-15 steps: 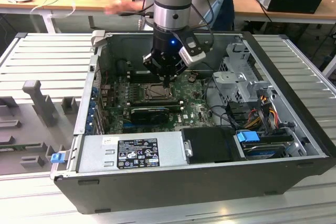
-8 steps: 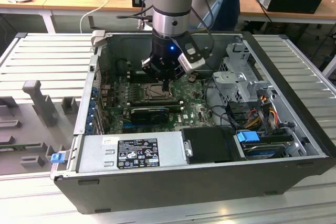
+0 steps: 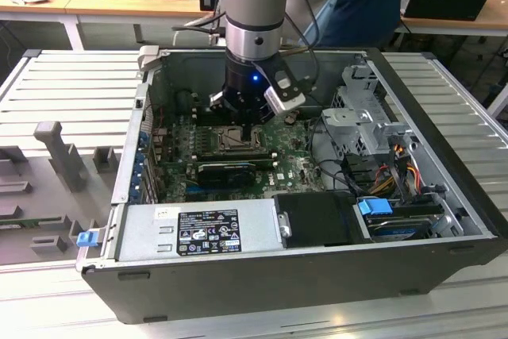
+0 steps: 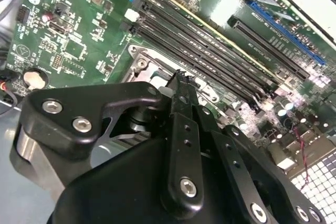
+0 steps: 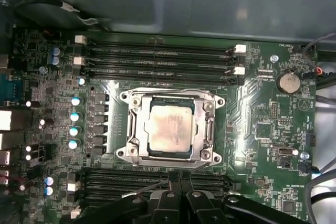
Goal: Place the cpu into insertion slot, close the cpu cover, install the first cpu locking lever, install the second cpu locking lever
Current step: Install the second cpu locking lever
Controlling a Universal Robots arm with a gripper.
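Nearest the camera in the first wrist view, the black two-fingered gripper (image 5: 177,179) has its fingertips pressed together with nothing between them. It hovers at the edge of the socket, over the nearer bank of memory slots.

Just past it lies the small flat square pale beige-silver cpu (image 5: 169,128), already seated in the socket. The thin silvery-grey metal cpu cover (image 5: 137,129) lies down flat around it, the chip showing through its window. By our reading the first two steps are done. We cannot tell whether either locking lever is latched — the rods along the frame are too hard to read.

Beyond the socket run the long black memory slots (image 5: 157,56) on the green circuit board (image 5: 257,114).

The second wrist view looks along the closed fingers from the side and shows two corners of the frame, but not the chip. The exterior view alone shows the arm reaching down into the open dark grey computer case (image 3: 278,283), with the dark-framed square insertion slot (image 3: 228,139) just beside the gripper.
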